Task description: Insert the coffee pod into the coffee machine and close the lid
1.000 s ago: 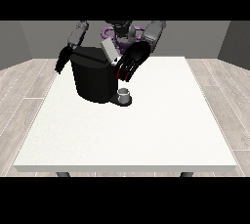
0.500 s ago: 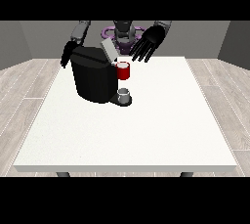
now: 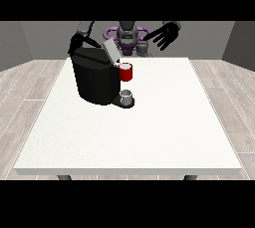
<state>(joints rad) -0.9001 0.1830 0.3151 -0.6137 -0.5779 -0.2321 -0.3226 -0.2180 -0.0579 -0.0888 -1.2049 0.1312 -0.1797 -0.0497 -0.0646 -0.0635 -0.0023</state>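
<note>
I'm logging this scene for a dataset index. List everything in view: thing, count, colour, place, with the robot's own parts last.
table: one, white, fills the middle of the view.
coffee machine: one, black, on the table's far part at the view's left, its pale lid raised.
red thing at the machine: one, red, at the machine's front, up high.
grey thing: one, grey, on the machine's base below the red thing; I cannot tell what it is.
hand at the view's right: one, black, raised over the table's far edge, fingers spread.
hand at the view's left: one, black, behind the machine's top.
</note>
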